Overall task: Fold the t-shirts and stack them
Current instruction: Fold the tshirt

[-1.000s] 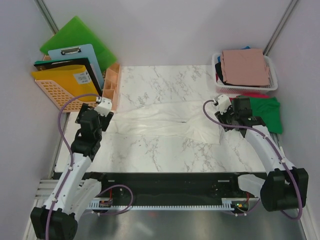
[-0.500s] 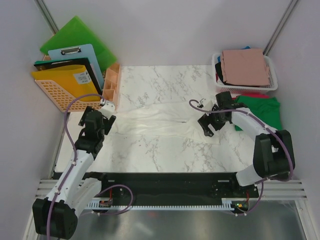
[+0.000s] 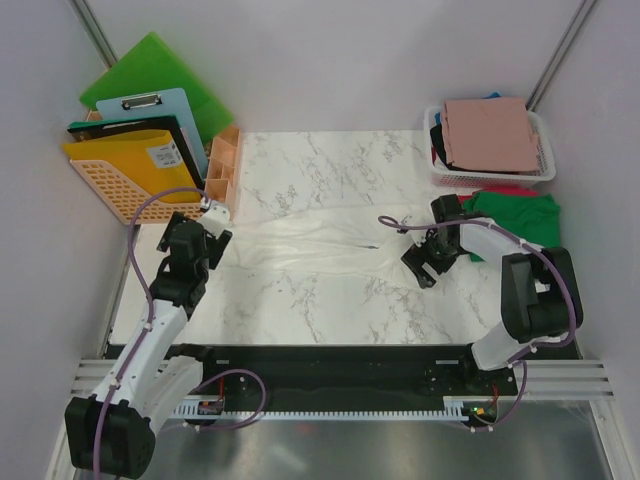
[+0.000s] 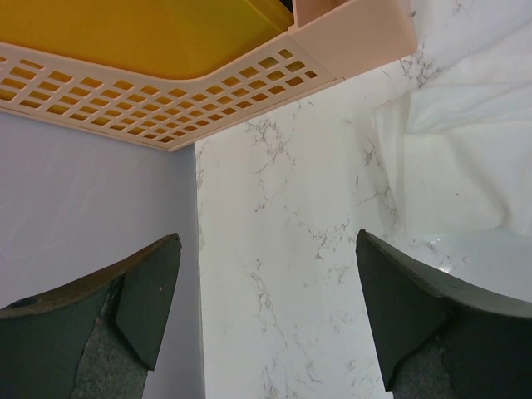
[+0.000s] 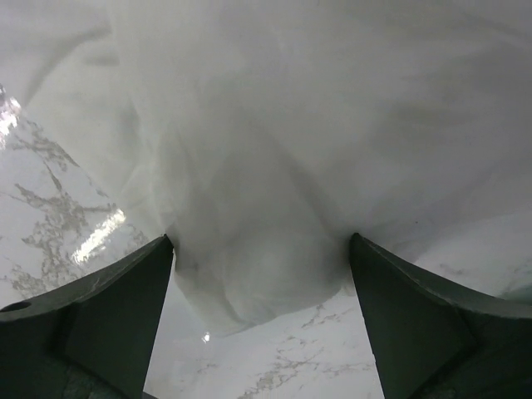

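Note:
A cream-white t-shirt (image 3: 320, 245) lies spread flat across the middle of the marble table. My right gripper (image 3: 422, 265) is low over the shirt's right end. In the right wrist view its jaws (image 5: 259, 239) stand open on either side of a rounded corner of the white cloth (image 5: 249, 216), not pinching it. My left gripper (image 3: 208, 232) is off the shirt's left end, open and empty (image 4: 266, 239), with the shirt's edge (image 4: 465, 166) to its right. A green t-shirt (image 3: 525, 225) lies at the right, and a dusty-pink one (image 3: 490, 133) tops the basket.
A white mesh basket (image 3: 548, 172) of shirts stands at the back right, with a red strip (image 3: 515, 189) in front of it. An orange basket (image 4: 166, 116) with a yellow folder (image 3: 130, 160), clipboards and green boards (image 3: 150, 70) fills the back left corner beside the wall.
My right arm swung from beside the green shirt down onto the white shirt's right corner, and its jaws opened wider. The left gripper shifted slightly and then held still.

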You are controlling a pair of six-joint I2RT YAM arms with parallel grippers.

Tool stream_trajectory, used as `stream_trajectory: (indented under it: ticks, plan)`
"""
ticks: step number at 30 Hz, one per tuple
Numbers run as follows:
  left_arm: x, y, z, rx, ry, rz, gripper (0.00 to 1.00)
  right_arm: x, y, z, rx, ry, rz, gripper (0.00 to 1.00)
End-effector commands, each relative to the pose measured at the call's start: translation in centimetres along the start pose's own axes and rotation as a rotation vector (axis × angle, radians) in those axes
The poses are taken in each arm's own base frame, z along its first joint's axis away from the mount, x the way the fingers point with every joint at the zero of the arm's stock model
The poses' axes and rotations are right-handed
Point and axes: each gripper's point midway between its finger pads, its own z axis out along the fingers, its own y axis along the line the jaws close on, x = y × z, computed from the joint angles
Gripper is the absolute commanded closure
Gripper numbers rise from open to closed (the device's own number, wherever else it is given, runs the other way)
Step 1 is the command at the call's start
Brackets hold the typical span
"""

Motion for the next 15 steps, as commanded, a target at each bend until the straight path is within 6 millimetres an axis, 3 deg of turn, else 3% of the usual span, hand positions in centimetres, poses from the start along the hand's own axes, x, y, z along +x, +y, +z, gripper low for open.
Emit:
stream_trajectory:
  ticks: [1, 6, 15]
  plan:
    - [-1.2, 0.9, 0.0, -0.028, -0.045, -0.012, 0.07, 3.7, -0.5, -1.6, 0.032, 0.089, -0.029, 0.05]
    - [-0.8, -0.1, 0.6, 0.006, -0.025, -0.018, 0.07, 5.5, -0.6, -3.3, 0.052, 0.095, -0.036, 0.05]
    - [0.1, -0.6, 0.8, 0.017, -0.005, 0.01, 0.07, 8.8, -0.2, -4.4, 0.053, 0.146, -0.038, 0.04]
